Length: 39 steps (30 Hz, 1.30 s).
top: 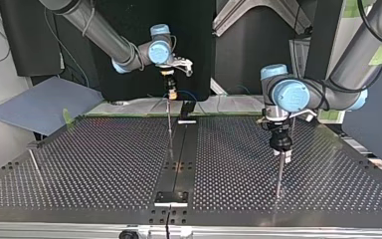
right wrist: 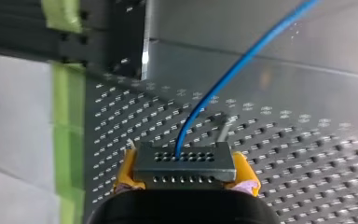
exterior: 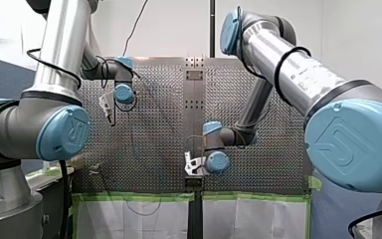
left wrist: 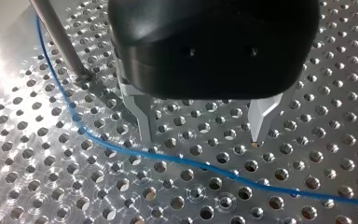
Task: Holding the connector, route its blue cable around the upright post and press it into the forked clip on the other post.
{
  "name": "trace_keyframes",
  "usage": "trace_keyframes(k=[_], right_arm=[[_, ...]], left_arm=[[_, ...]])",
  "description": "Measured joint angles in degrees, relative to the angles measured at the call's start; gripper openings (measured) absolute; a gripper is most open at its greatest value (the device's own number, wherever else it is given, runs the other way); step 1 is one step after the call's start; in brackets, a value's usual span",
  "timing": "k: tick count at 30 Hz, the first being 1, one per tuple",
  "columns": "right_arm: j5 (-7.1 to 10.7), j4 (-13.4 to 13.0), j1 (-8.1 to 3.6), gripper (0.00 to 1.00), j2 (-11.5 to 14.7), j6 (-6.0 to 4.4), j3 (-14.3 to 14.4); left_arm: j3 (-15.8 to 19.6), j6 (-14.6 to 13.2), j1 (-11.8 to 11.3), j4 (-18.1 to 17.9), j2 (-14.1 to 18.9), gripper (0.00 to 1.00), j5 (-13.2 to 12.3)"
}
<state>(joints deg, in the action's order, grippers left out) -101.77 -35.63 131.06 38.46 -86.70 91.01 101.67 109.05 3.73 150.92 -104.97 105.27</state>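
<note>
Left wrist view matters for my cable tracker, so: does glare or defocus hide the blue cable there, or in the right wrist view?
Left wrist view: glare whitens the table beside the post, but the blue cable reads clearly. Right wrist view: the connector is crisp, the cable softening farther out.

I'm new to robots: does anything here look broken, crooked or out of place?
Nothing stands out. The blue cable lies loose across the table below my open left pincer, past the foot of the post; the connector is gripped in my right pincer.
</note>
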Motion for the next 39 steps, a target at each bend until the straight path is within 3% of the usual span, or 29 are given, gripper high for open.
trace_keyframes(k=[12, 21, 27, 34, 39], right_arm=[[-3.42, -3.4, -1.35, 0.00, -6.4, -0.71, 0.9], [-4.08, -6.1, -3.48, 0.00, -9.6, -0.89, 2.2], [-3.38, -7.9, -5.89, 0.00, -9.9, -0.90, 3.8], [-0.90, -11.0, -8.93, 0.00, -10.1, -0.92, 5.3], [-0.51, -11.8, -9.56, 0.00, -10.2, -0.93, 5.3]], left_arm=[[0.0, -0.2, 0.1, 0.2, 0.0, 1.00, 0.1], [0.0, -0.3, 0.3, 0.2, 0.0, 1.00, 0.6], [0.0, -0.3, 0.5, 0.3, 0.0, 1.00, 0.7], [0.0, -0.3, 0.6, 0.3, 0.0, 1.00, 0.7], [0.0, -0.3, 0.6, 0.3, 0.0, 1.00, 0.7]])
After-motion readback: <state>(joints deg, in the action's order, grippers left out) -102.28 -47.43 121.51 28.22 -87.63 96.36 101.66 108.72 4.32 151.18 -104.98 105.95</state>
